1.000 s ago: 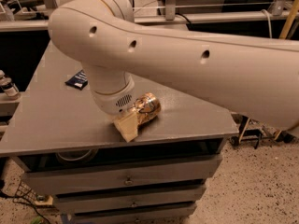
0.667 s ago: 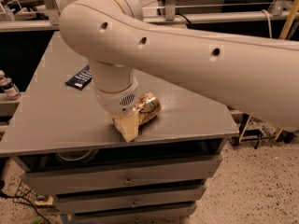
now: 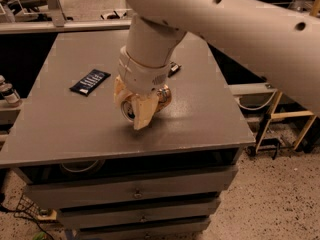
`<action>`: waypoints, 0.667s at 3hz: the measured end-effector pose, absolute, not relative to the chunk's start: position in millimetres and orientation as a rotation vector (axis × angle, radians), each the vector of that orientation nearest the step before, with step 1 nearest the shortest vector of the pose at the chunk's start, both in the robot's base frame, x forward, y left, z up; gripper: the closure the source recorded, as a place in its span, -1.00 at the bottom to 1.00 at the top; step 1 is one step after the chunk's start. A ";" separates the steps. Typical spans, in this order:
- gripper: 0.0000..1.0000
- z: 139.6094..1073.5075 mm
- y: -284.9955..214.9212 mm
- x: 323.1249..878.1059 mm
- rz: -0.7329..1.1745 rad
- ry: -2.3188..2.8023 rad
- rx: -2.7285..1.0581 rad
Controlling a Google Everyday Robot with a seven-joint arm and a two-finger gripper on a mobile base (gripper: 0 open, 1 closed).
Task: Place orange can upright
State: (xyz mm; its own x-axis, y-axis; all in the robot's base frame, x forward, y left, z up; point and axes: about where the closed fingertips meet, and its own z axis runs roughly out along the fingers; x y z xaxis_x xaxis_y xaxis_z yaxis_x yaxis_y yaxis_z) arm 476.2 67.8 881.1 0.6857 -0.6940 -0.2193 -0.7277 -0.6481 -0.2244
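Since a second ago the arm (image 3: 240, 19) has swung higher, and its big link now crosses the top from two o'clock. Just above the grey table (image 3: 210, 119) the tool (image 3: 132, 111) is clamped on the orange can (image 3: 163, 97). The can is held on its side near the middle, lid toward eight o'clock. A dark wrapper (image 3: 90, 81) lies at ten o'clock of it.

The gripper's (image 3: 131, 106) matt cream plastic jaws clamp the glossy metal orange can (image 3: 162, 96). Both sit mid-way over the matt grey tabletop (image 3: 210, 109).
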 end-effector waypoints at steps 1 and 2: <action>1.00 901.3 63.9 491.9 0.334 1.034 -2.465; 1.00 912.9 76.4 487.8 0.438 0.998 -2.396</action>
